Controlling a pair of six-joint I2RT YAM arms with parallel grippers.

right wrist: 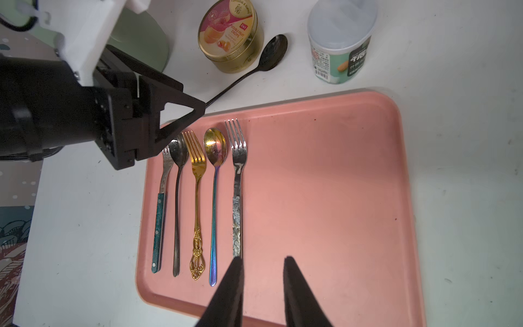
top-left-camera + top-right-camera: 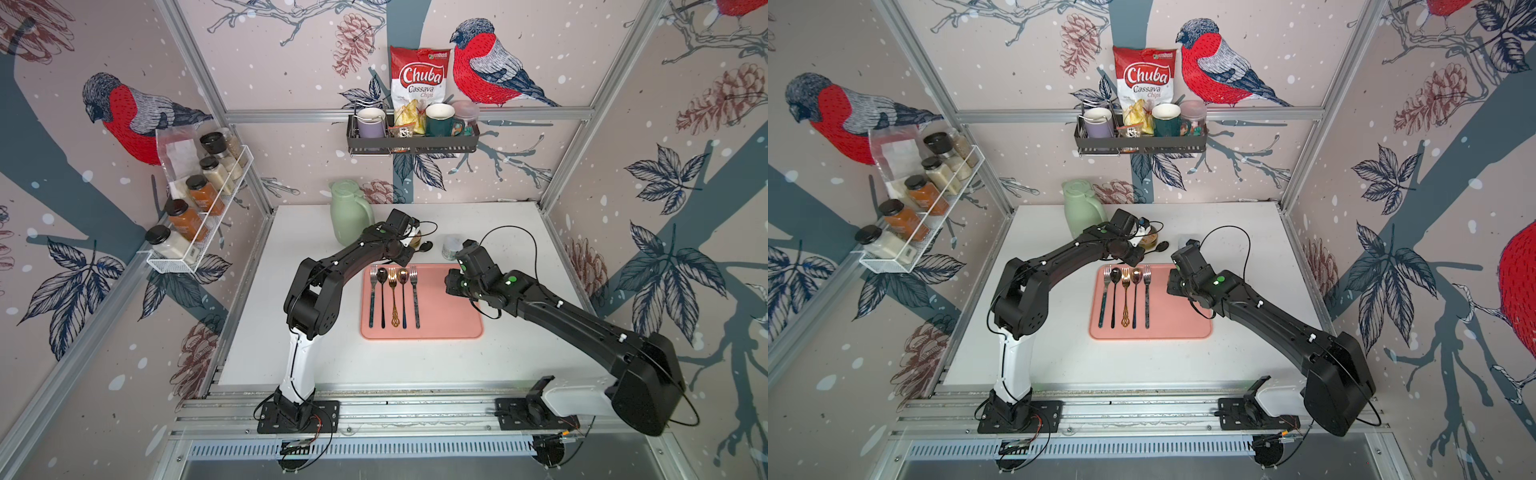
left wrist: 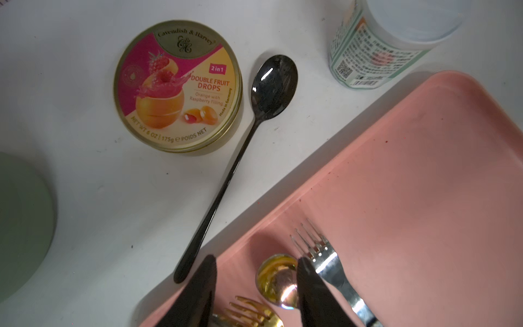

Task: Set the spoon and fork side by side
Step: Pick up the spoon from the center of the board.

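Left gripper [image 3: 256, 258]: jaws apart, empty, over tray [image 3: 410, 184] edge. Right gripper [image 1: 263, 258]: parted, empty. Black spoon [image 3: 226, 175]: off-tray, beside tin [image 3: 178, 85]. Hazard, likely: thin handle slipping; jaws snagging tray rim.

The left arm [image 2: 353, 254] hides part of the black spoon's handle from above.

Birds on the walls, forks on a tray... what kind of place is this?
Likely a pretend kitchen for robot practice: spice jars in a wall rack, cutlery on a pink tray, two robot arms.
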